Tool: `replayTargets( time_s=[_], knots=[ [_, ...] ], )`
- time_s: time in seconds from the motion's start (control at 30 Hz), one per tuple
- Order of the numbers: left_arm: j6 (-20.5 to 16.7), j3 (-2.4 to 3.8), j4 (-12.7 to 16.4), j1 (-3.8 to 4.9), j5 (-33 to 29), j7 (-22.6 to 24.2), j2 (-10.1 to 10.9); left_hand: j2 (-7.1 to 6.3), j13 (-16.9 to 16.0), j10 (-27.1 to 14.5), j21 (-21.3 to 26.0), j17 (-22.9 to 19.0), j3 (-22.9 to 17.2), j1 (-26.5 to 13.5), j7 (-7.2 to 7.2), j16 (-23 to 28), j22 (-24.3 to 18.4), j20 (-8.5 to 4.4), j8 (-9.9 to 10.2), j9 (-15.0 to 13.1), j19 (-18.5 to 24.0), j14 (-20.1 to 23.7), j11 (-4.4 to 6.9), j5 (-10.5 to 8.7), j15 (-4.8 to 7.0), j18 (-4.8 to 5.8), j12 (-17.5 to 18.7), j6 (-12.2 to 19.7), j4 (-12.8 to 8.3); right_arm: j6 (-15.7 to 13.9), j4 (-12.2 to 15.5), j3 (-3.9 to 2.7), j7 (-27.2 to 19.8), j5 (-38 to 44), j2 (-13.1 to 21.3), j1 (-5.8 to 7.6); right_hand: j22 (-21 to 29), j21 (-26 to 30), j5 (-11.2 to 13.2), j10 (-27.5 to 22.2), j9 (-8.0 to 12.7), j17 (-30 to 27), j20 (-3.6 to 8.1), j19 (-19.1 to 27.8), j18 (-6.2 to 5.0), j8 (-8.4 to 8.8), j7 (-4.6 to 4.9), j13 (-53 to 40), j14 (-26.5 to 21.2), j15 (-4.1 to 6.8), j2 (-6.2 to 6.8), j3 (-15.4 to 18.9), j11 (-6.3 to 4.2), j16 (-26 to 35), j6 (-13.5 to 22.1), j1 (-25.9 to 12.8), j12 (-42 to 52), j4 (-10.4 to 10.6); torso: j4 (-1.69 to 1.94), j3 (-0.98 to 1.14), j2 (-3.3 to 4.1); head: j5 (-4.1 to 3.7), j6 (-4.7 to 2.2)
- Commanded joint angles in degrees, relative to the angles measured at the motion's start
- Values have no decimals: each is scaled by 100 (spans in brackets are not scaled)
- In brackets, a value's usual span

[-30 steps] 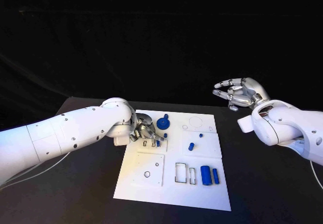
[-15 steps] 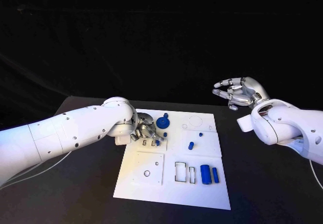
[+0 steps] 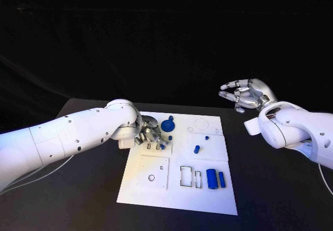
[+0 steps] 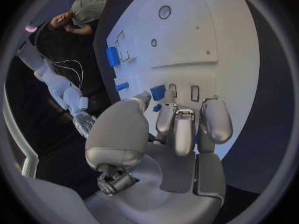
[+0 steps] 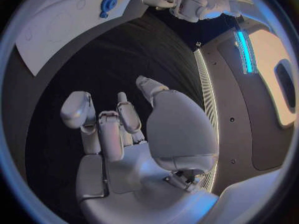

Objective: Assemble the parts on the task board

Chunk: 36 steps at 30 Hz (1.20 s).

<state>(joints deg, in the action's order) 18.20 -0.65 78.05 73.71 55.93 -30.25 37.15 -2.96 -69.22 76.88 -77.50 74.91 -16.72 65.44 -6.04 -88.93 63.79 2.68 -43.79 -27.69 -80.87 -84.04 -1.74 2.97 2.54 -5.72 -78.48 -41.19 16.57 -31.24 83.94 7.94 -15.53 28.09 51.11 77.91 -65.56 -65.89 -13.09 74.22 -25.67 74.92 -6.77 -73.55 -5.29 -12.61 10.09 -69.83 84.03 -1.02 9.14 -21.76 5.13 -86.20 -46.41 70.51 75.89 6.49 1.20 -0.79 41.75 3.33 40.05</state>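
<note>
The white task board (image 3: 179, 195) lies mid-table. My left hand (image 3: 147, 136) hovers low over the board's far left corner. Its thumb and fingers (image 4: 176, 129) are partly open near a small blue part (image 4: 158, 92) right beside two narrow slots (image 4: 194, 93). On the board lie a round blue part (image 3: 168, 127), a short blue piece (image 3: 197, 149), a tiny peg (image 3: 207, 140) and two blue cylinders (image 3: 211, 179) near the rectangular cut-outs. My right hand (image 3: 246, 95) is raised above the table's right side, fingers loosely curled and apart, holding nothing.
Black table (image 3: 277, 192) surrounds the board on all sides. The right wrist view looks across the dark tabletop to the board (image 5: 56, 30) and the round blue part (image 5: 109, 2). My left arm (image 3: 69, 137) crosses the table's left side.
My left hand's fingers have barely moved over the slots, and the blue part still shows near its fingertips. The right hand has barely moved.
</note>
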Motion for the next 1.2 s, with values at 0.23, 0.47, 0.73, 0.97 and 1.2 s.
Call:
replayTargets(
  time_s=[0.23, 0.47, 0.73, 0.97, 1.2],
  knots=[
    [59, -1, -9, 5, -143, 8, -18, 124, 56, -12, -41, 1286, -754, 739, 97, -18, 5, 1, -87, 22, -4, -539, 105, -8, 54, 70, 64, -134, -192, 58, -14, 2, -13, 52, -12, -8, 5, 40, -31, 23, 9, 110, -4, 26, -118, -33, -6, -2, 275, 24, -43, 4, -3, 29, 7, -19, 6, 40, 3, -2, -5, -5, 16],
    [-29, -6, -21, 5, -320, 22, -17, -166, 112, 9, -36, 1276, -2084, 958, 150, -16, 7, -39, -410, -186, -1, -537, 155, -11, 97, 75, 110, -78, -508, 64, -32, 3, -15, 52, -20, -15, 5, 40, -31, 23, 9, 110, -4, 26, -118, -33, -6, -2, 275, 24, -43, 4, -3, 29, 7, -19, 6, 40, 1, -1, -5, -2, 17],
    [-91, -6, -6, 5, -558, 35, 6, -332, 191, 3, -34, 1270, -2726, 760, 170, -15, 8, -46, -667, -397, -1, -536, 180, -16, 118, 73, 155, -13, -714, 71, -44, 6, -17, 52, -22, -24, 5, 40, -31, 23, 9, 110, -4, 26, -118, -33, -6, -2, 275, 24, -43, 4, -3, 29, 7, -19, 6, 40, 0, 2, -4, 3, 12],
    [-149, 30, 78, 4, -685, 55, 80, -423, 242, 0, -29, 1258, -3054, 631, 176, -11, 1, -53, -775, -497, 1, -533, 190, -9, 126, 70, 184, 18, -889, 77, -50, 8, -21, 50, -19, -29, 15, 53, -46, 22, 10, 98, -2, 30, -120, -41, -7, 6, 272, 25, -43, 6, -5, 34, 5, -24, 2, 46, 1, 3, -2, 7, -4],
    [-398, 64, 233, 2, -715, 103, 224, -500, 210, 49, -40, 1257, -3250, 545, 187, -12, 23, -57, -843, -554, -12, -533, 202, 0, 135, 74, 160, -2, -1018, 80, -52, 10, -28, 45, -9, -36, 21, 60, -50, 21, 11, 98, -2, 34, -121, -43, -7, 8, 272, 25, -43, 9, -5, 35, 5, -30, 1, 50, 10, 7, -10, 13, 0]
  ],
)
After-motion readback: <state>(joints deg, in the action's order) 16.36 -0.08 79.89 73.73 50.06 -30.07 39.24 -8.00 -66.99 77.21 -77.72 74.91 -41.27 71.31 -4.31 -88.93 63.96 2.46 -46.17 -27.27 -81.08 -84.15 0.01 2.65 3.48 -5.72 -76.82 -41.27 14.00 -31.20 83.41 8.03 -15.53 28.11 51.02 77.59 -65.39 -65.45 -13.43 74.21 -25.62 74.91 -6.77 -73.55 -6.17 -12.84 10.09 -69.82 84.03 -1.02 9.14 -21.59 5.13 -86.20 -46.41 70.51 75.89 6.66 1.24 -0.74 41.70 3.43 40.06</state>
